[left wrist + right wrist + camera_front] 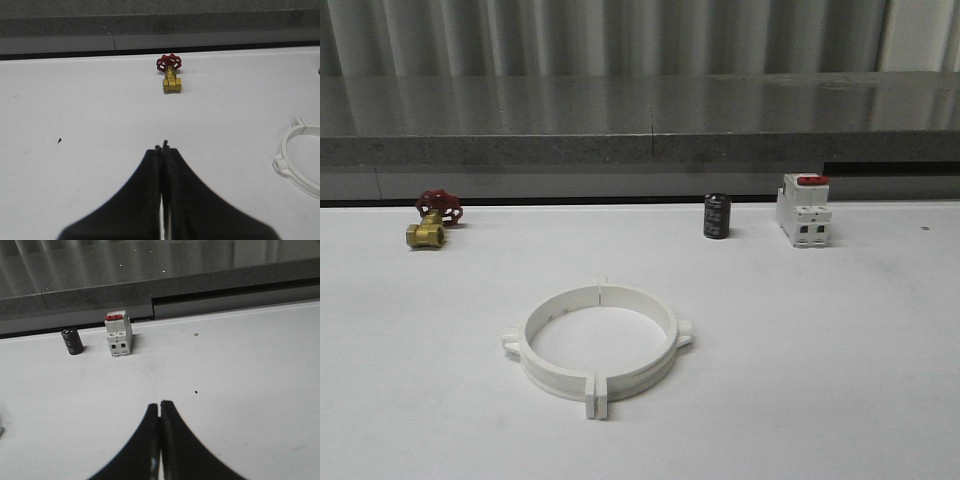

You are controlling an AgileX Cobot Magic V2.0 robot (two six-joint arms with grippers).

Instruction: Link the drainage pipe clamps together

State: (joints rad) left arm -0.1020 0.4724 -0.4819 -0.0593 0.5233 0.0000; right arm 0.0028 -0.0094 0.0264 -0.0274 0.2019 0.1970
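Clamps (598, 342) sit as one closed ring mid-desk (840, 380), nearer me than the brass valve (430, 222) and breaker (804, 210). Left tool (162, 146) and right tool (160, 402) pinched closed, empty. Risk: flanges merely touching, so a nudge could split them.

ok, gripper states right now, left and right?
Left gripper: closed, holding nothing, above bare table.
Right gripper: closed, holding nothing.
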